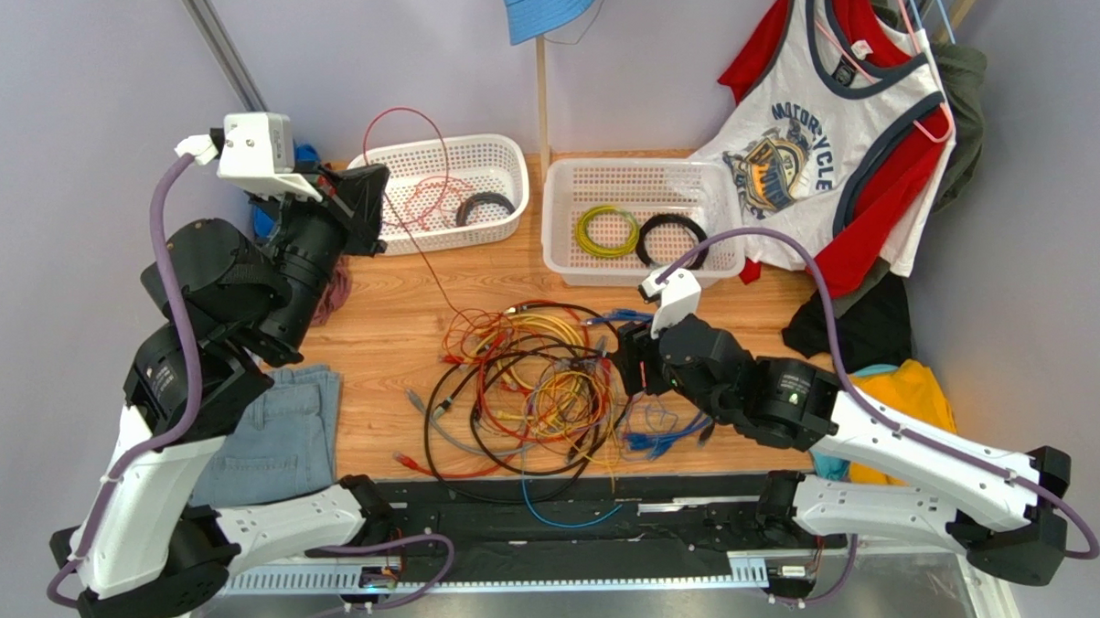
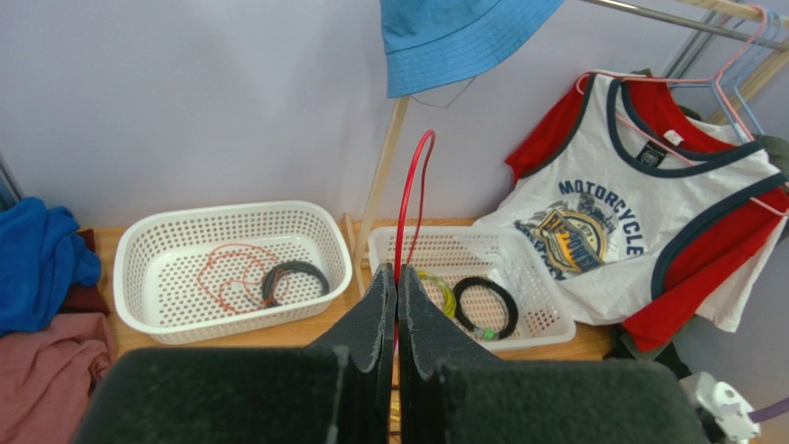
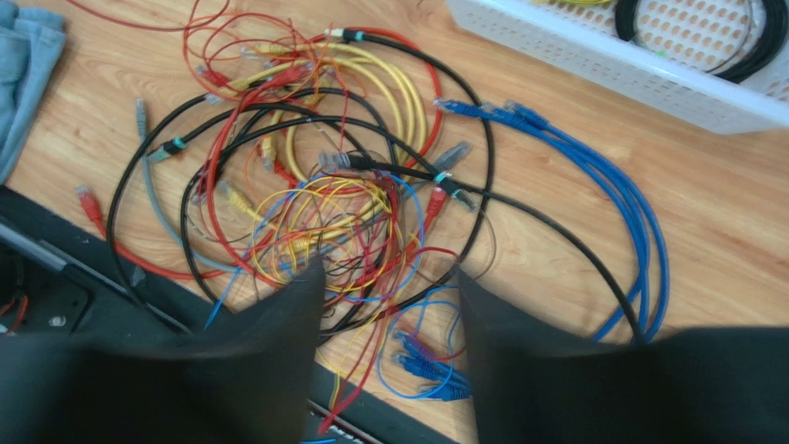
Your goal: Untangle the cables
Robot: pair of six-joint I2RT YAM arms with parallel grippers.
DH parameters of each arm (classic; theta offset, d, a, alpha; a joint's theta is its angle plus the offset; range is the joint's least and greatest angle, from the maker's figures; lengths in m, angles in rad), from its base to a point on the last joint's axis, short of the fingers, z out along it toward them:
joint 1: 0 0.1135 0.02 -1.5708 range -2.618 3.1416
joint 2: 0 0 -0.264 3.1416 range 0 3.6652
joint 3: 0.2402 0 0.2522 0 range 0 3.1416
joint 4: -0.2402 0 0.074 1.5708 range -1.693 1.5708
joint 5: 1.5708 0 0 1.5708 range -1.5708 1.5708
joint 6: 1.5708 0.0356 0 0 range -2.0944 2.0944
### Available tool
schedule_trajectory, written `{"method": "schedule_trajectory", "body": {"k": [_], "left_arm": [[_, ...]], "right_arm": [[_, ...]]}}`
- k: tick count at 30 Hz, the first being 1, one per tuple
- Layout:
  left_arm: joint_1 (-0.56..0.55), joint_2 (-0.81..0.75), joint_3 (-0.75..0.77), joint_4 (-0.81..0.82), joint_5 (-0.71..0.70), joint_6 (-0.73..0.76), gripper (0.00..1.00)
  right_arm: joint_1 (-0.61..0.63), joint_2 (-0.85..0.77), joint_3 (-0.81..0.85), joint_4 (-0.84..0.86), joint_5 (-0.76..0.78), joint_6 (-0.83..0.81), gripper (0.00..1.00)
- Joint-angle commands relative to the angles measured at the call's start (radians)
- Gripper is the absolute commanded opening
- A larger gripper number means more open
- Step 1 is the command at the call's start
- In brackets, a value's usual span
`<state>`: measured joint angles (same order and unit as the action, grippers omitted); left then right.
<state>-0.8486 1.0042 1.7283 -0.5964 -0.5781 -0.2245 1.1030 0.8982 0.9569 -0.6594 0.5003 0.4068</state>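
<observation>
A tangle of black, red, orange, yellow and blue cables [image 1: 538, 385] lies on the wooden table in front of the arms; it fills the right wrist view [image 3: 333, 194]. My left gripper [image 1: 362, 206] is raised at the left, by the left basket, shut on a thin red cable [image 2: 407, 203] that loops up above its tips [image 2: 397, 274] and trails down to the pile [image 1: 424, 266]. My right gripper [image 1: 632, 361] hangs open well above the right side of the tangle, its jaws wide apart [image 3: 389, 277] above thin red, yellow and blue strands.
Two white baskets stand at the back: the left [image 1: 498, 149] holds a thin orange cable and a black coil, the right [image 1: 561, 199] a yellow-green and a black coil. Jeans [image 1: 278, 435] lie at left. Clothes [image 1: 838, 134] hang at right. A black rail [image 1: 563, 508] runs along the front.
</observation>
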Motion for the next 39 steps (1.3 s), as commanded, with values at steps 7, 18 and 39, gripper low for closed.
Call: {"method": "schedule_trajectory", "body": {"k": [7,18,39], "left_arm": [[0.002,0.065,0.076,-0.009,0.099,0.004,0.00],[0.002,0.166,0.183,-0.069,0.247,-0.076,0.00],[0.002,0.073,0.076,-0.122,0.112,-0.070,0.00]], "right_arm": [[0.001,-0.015,0.072,0.234,-0.162,-0.071,0.82],[0.003,0.195,-0.098,0.897,-0.322,-0.184,0.83],[0.004,0.550,0.147,0.990,-0.034,-0.189,0.00]]}}
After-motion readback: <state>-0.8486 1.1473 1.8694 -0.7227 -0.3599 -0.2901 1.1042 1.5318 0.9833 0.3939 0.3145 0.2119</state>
